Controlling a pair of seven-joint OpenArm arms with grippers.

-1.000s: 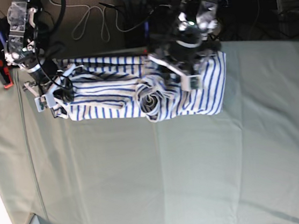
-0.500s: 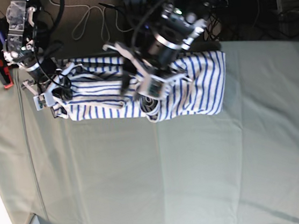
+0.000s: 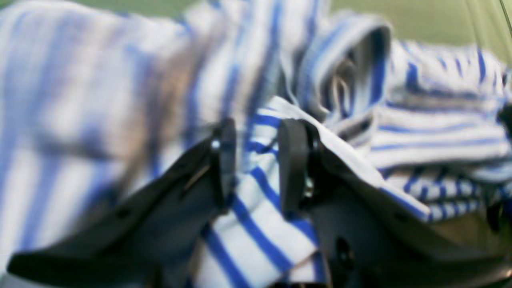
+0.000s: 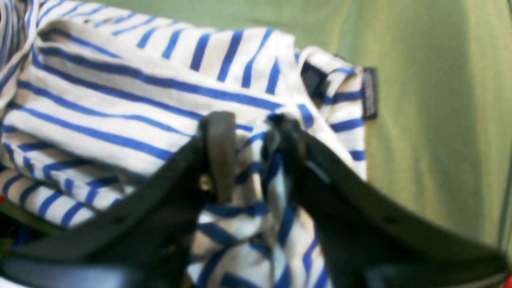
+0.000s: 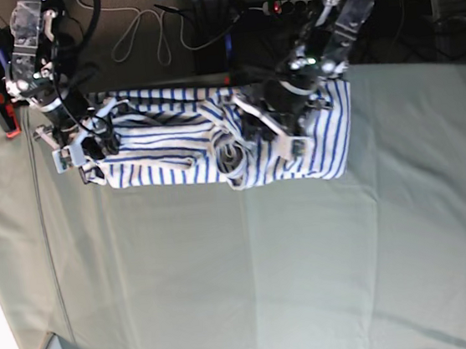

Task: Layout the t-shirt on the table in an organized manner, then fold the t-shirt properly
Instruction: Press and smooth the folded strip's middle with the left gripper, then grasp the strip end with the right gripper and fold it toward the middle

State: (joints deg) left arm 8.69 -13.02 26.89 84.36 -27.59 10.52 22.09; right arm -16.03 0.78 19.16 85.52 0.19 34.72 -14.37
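1. T-shirt [image 5: 212,139] lies bunched in a strip along the far edge of the surface [image 5: 253,273], striped, with a rolled swirl of cloth near its middle.
2. Left tool [image 3: 256,160] sits over the shirt's middle-right part; a fold of striped fabric runs between its two pads, jaws narrow, not clenched on the t-shirt.
3. Right tool [image 4: 250,154] is at the shirt's other end, near the dark tag [image 4: 370,94]; bunched fabric sits between its jaws, but can't tell if it is pinching or released.
4. Red clamp [image 5: 9,116] on the surface edge beside the right arm.
5. Both wrist views are blurred.
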